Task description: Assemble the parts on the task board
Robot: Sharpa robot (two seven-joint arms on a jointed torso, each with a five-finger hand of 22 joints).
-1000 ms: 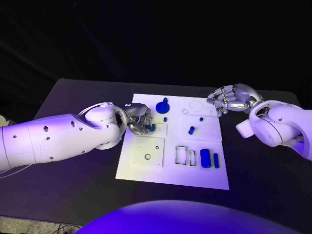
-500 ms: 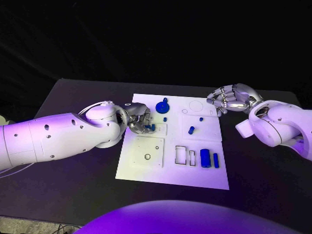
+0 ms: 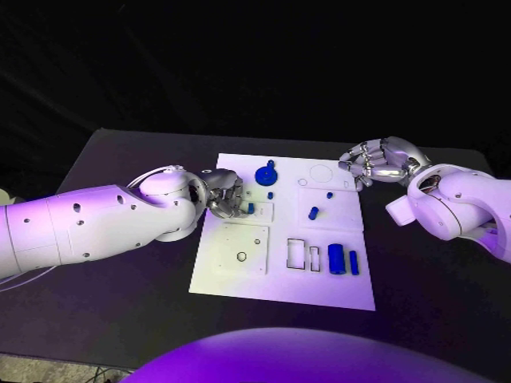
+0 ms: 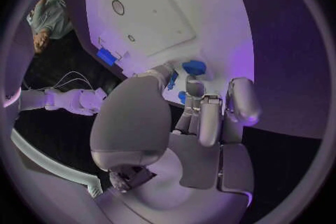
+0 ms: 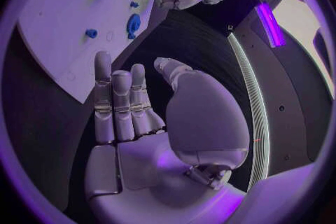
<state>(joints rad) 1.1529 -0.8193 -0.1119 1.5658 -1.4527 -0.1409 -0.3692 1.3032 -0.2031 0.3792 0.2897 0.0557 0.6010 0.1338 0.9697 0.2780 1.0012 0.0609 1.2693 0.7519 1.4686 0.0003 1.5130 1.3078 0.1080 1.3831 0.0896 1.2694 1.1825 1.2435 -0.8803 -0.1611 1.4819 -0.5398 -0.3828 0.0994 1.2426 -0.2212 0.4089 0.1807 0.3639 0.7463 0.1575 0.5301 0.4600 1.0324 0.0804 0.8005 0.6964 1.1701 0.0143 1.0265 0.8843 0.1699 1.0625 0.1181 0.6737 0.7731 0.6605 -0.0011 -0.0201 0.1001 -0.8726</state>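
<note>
left hand (image 3: 223,198) works at the task board's (image 3: 239,275) nine o'clock edge, fingers pinched on a small blue part (image 3: 250,208) (seating it, i'd say). right hand (image 3: 377,162) hovers at two o'clock, loosely curled, empty. loose blue blocks (image 3: 343,259) wait at five o'clock, so plenty left.

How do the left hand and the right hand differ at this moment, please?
The left hand is low over the task board, its fingertips at a small blue part; the right hand hangs off the board's far right corner, touching nothing. The left hand's fingers curl towards the part; the right hand's fingers are loosely curled, holding nothing. Both are silver hands on white arms.
</note>
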